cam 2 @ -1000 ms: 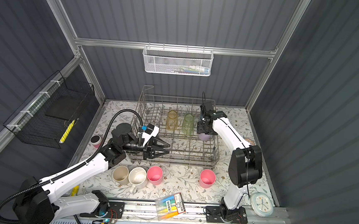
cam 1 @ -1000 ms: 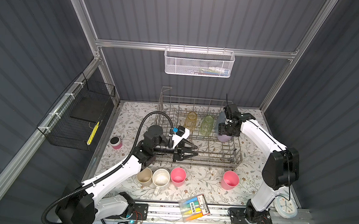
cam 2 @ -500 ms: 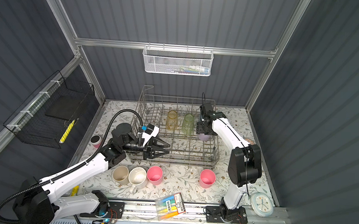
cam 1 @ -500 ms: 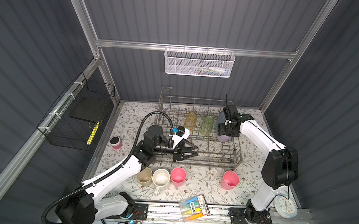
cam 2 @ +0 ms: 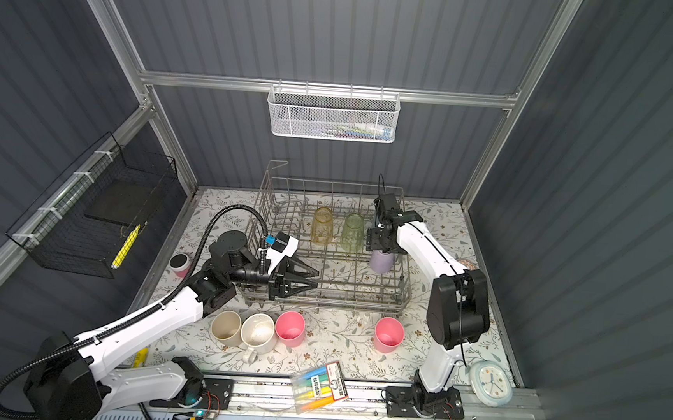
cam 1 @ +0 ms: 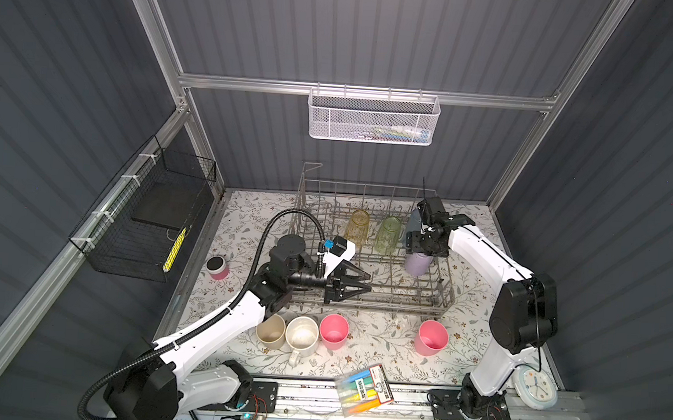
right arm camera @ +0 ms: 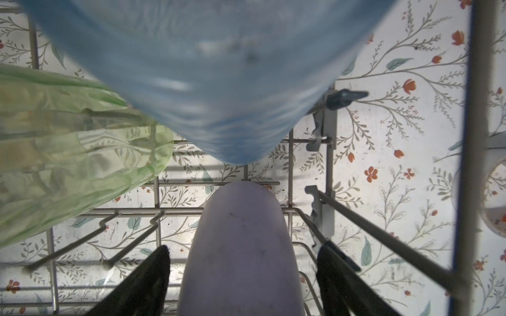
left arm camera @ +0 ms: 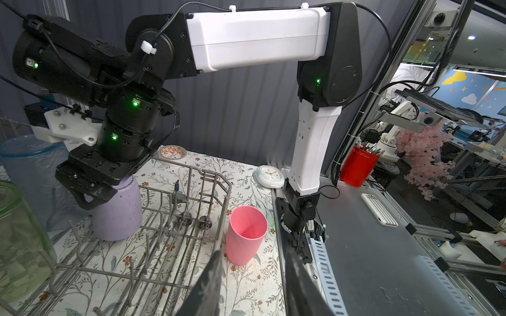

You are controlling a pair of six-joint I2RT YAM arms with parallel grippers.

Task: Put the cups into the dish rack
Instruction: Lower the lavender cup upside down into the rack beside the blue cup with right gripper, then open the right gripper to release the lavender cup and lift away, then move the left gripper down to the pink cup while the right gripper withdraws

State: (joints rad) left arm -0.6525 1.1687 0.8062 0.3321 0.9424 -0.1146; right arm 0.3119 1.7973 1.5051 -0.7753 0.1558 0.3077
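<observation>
The grey wire dish rack [cam 1: 365, 302] stands mid-table. An amber glass [cam 1: 357, 227], a green glass [cam 1: 388, 234], a clear-blue tumbler [cam 1: 413, 224] and a lilac tumbler [cam 1: 417, 264] stand upside down in it. My right gripper [right arm camera: 242, 249] is open astride the lilac tumbler [right arm camera: 241, 246], with a gap at each finger. My left gripper [cam 1: 364, 282] hovers open and empty over the rack's front left. In front of the rack stand a beige tumbler [cam 1: 270, 331], a cream mug [cam 1: 301, 335] and two pink tumblers [cam 1: 333, 331] [cam 1: 432, 337].
A short pink pot with a black top [cam 1: 217, 267] sits left of the rack. A marker pack [cam 1: 365, 389] lies on the front rail and a small clock [cam 1: 533, 389] at the front right. A black wire basket [cam 1: 143, 222] hangs on the left wall, a white mesh basket [cam 1: 373, 118] at the back.
My right gripper's jaws have spread wider around the lilac tumbler, which stays in the rack. The left arm has not moved.
</observation>
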